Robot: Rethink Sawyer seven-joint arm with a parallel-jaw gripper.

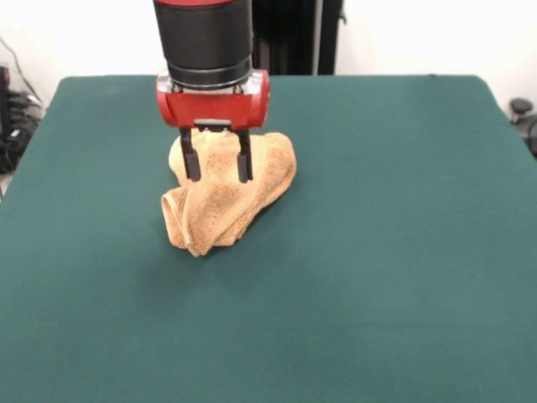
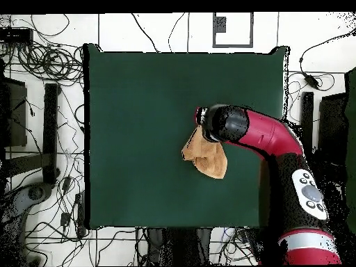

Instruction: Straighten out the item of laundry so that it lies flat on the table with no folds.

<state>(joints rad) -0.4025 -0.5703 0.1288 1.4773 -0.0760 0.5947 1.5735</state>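
The tan-orange towel (image 1: 225, 206) lies crumpled in a folded heap on the dark green table (image 1: 403, 218), left of the middle in the front view. My gripper (image 1: 218, 174) hangs straight down at the heap's upper part, its two black fingers (image 1: 191, 161) spread apart in front of the cloth, with nothing pinched between them. In the overhead view the towel (image 2: 208, 158) shows as a bunched lump just below the arm's head (image 2: 221, 123), which hides the fingers. No white label shows.
The green table (image 2: 139, 125) stretches well beyond the towel on all sides. The red arm (image 2: 278, 149) comes in over the table's right edge in the overhead view. Cables (image 2: 42, 208) lie on the floor around the table.
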